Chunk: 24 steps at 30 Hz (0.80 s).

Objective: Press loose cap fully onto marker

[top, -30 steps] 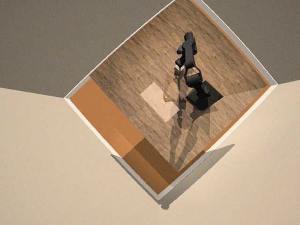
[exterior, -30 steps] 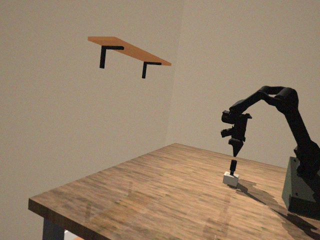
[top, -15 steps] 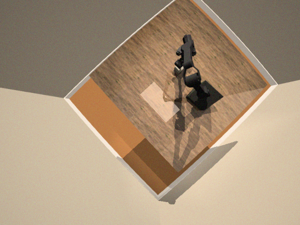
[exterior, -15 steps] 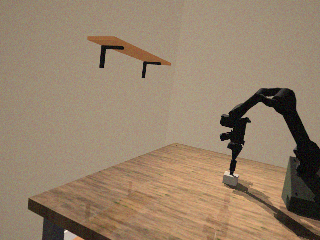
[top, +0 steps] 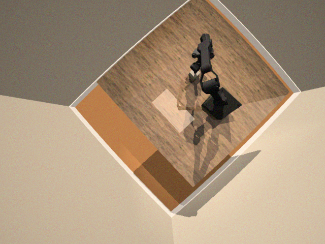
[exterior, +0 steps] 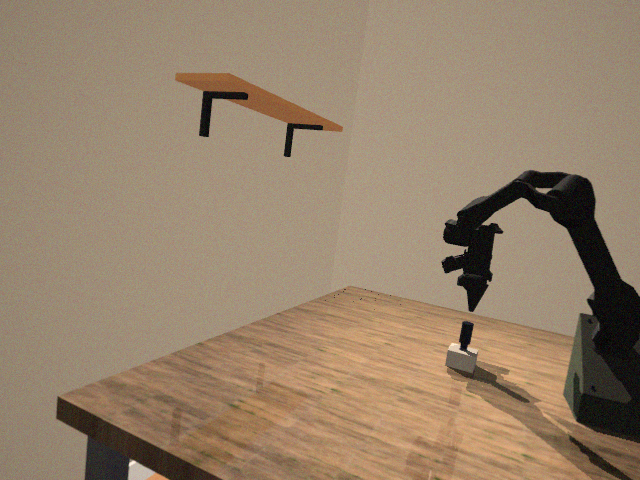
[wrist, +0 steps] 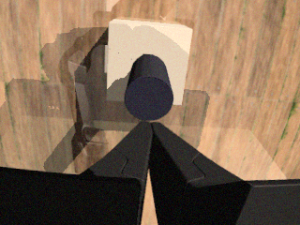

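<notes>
The white holder block (top: 193, 76) (exterior: 460, 358) (wrist: 123, 44) stands on the table. The dark navy cap (exterior: 466, 331) (wrist: 149, 98) sits upright on the marker in the block. A short, narrower dark part of the marker (exterior: 464, 346) shows between cap and block. How firmly the cap is seated cannot be told. My gripper (exterior: 471, 310) (wrist: 151, 123) is shut with nothing between its fingertips. It points down just above the cap's top, with a small gap in the exterior view. In the top view the arm hides the cap.
The arm's base (top: 221, 104) stands on the table (top: 136, 70) (exterior: 320, 372), to the right of the block in the exterior view. An orange-brown shelf (exterior: 258, 96) on black brackets is on the wall. The arm's shadows fall around the block.
</notes>
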Tool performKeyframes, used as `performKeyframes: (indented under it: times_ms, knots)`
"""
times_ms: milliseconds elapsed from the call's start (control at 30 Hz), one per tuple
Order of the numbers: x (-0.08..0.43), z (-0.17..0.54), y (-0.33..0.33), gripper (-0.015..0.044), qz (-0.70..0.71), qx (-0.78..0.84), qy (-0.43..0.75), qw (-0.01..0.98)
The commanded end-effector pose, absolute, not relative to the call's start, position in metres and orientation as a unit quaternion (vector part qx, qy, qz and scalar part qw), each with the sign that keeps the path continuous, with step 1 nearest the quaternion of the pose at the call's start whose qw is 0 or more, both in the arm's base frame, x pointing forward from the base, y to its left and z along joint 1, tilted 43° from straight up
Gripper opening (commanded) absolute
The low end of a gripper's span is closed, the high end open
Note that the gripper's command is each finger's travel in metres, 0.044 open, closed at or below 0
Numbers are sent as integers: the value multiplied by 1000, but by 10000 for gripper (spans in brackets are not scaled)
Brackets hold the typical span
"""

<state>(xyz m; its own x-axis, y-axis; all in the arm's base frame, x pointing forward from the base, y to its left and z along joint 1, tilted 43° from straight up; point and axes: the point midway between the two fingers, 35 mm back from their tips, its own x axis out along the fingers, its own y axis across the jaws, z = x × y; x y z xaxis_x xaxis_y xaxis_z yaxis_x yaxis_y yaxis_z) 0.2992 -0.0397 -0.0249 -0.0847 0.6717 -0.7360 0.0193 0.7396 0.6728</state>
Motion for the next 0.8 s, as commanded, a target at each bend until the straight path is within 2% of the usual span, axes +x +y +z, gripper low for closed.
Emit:
performKeyframes:
  times_ms: [0, 167, 700, 767]
  knots:
    - [306, 14, -78, 0, 253, 246, 679, 643]
    - [305, 16, -79, 0, 253, 246, 679, 643]
    - [305, 16, -79, 420, 253, 246, 679, 643]
    - [305, 16, -79, 440, 253, 246, 679, 643]
